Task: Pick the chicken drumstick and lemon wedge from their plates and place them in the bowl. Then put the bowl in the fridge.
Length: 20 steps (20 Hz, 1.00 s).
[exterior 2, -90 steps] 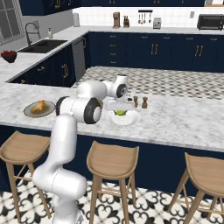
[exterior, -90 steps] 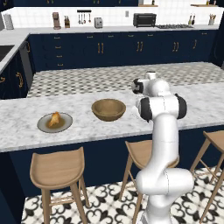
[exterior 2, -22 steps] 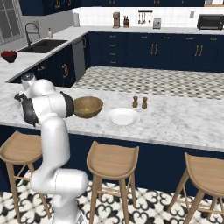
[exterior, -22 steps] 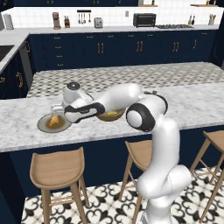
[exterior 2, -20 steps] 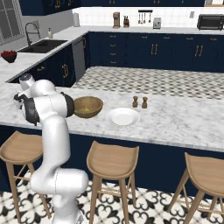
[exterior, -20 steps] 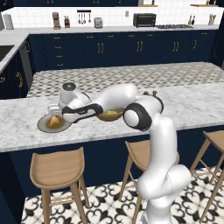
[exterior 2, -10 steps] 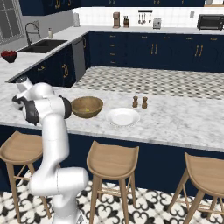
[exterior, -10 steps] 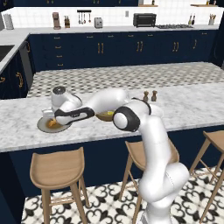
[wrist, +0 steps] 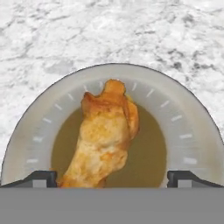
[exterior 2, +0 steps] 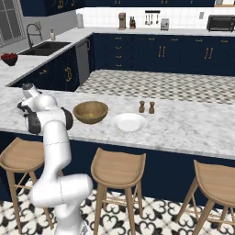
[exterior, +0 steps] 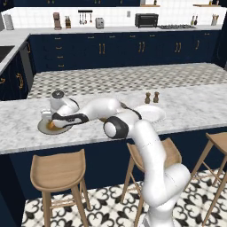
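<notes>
Marble counter (exterior 2: 193, 126), wooden bowl (exterior 2: 91, 112), white plate (exterior 2: 129, 122), grey plate (wrist: 192, 131)

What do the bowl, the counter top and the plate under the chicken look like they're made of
The bowl looks like turned wood: matte brown, thick rim. The counter top looks like polished marble, white with grey veins, possibly an imitation. The plate seems glazed ceramic: smooth grey rim, olive centre under the chicken drumstick.

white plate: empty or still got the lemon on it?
Empty. The white plate shows a bare surface in the right base view; a small yellow-green piece lies inside the wooden bowl beside it.
</notes>
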Available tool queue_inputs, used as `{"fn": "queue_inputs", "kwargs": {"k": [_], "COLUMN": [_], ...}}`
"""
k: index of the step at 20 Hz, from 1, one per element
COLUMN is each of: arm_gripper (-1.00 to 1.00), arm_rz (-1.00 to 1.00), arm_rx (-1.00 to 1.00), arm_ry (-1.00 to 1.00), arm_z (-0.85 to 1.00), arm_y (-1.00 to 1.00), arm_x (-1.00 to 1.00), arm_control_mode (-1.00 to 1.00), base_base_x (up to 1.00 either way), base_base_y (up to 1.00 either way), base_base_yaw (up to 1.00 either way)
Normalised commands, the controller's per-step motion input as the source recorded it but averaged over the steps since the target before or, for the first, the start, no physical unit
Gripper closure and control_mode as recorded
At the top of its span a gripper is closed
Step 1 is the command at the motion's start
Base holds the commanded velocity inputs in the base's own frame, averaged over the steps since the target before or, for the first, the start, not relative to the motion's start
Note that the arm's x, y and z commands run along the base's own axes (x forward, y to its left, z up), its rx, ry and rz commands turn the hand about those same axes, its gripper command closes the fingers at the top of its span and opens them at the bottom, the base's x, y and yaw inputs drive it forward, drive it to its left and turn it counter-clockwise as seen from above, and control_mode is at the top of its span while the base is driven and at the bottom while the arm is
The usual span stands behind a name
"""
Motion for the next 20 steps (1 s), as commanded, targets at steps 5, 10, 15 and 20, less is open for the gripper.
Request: {"fn": "queue_inputs", "kwargs": {"k": [5,10,15,20], "arm_gripper": [1.0,1.0,1.0,1.0], "arm_rz": [-0.01,0.02,-0.01,-0.05], "arm_rx": [-0.02,-0.01,0.0,0.0], "arm_ry": [0.06,0.02,-0.13,-0.24], "arm_z": [-0.48,-0.32,0.35,0.39], "arm_y": [0.21,-0.27,-0.8,-1.0], "arm_x": [0.21,-0.21,-0.7,-0.53], "arm_control_mode": [-1.0,-1.0,-1.0,-1.0], "base_base_x": [0.0,0.0,0.0,0.0], "base_base_y": [0.0,0.0,0.0,0.0], "base_base_yaw": [0.0,0.0,0.0,0.0]}}
